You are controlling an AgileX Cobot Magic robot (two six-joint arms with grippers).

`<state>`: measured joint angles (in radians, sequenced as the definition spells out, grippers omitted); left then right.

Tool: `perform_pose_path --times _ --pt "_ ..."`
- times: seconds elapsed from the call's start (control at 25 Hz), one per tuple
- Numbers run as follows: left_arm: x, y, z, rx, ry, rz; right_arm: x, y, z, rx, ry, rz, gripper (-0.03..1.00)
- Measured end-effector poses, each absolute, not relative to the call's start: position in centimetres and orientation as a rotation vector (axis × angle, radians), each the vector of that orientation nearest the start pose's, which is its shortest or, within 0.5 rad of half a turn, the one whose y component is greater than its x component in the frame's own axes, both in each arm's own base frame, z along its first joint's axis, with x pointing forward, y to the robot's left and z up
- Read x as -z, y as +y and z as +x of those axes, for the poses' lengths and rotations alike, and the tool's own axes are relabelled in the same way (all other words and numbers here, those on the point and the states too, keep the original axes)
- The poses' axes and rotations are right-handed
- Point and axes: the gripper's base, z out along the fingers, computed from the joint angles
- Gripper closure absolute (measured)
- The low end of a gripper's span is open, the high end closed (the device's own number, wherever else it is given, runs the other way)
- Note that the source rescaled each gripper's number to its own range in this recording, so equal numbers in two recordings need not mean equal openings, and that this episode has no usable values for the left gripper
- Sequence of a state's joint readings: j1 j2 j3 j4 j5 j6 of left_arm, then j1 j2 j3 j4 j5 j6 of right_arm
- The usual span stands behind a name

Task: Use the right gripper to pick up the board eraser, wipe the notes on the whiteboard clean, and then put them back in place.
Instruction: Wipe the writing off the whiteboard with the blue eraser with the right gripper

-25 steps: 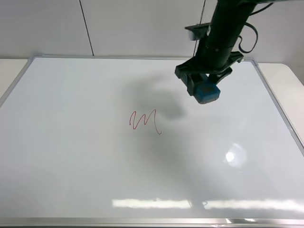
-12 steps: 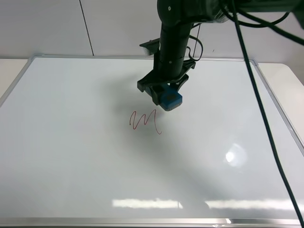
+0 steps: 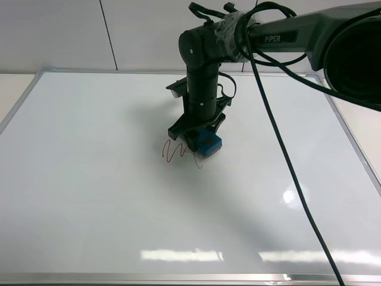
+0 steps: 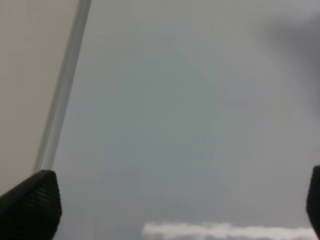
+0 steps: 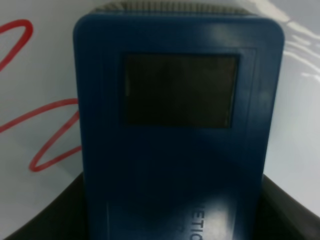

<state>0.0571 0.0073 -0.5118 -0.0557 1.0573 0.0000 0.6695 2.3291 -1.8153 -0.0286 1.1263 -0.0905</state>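
Note:
My right gripper (image 3: 200,138) is shut on the blue board eraser (image 3: 208,145), holding it down at the whiteboard (image 3: 89,179) over the right part of the red notes (image 3: 172,150). The left loops of the scribble still show beside the eraser. In the right wrist view the board eraser (image 5: 180,125) fills the frame, with red notes (image 5: 45,145) next to it on the whiteboard (image 5: 300,125). The left gripper (image 4: 172,205) is open over bare board near the whiteboard's silver frame (image 4: 62,95); it does not show in the exterior view.
The right arm (image 3: 280,36) with its black cable (image 3: 286,155) reaches in from the upper right across the board. Pale table surface (image 3: 15,86) borders the board on both sides, and a white wall stands behind.
The right arm has carried the eraser from the board's upper right leftward and down onto the right end of the red scribble, now partly covered.

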Motion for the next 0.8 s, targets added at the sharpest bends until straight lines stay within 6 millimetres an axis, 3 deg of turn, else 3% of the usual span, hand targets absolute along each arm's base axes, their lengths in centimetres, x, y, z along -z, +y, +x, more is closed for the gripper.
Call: perform_pose_path --times 0.48,0.8 --pt "-28.1 -0.5 -0.5 0.031 2.034 -0.055 -11.7 28.8 36.4 0.024 2.848 -1.275 0.96" --pt "-28.1 -0.5 -0.5 0.031 2.034 -0.055 -11.7 31.9 34.4 -0.091 2.769 -1.369 0.96"
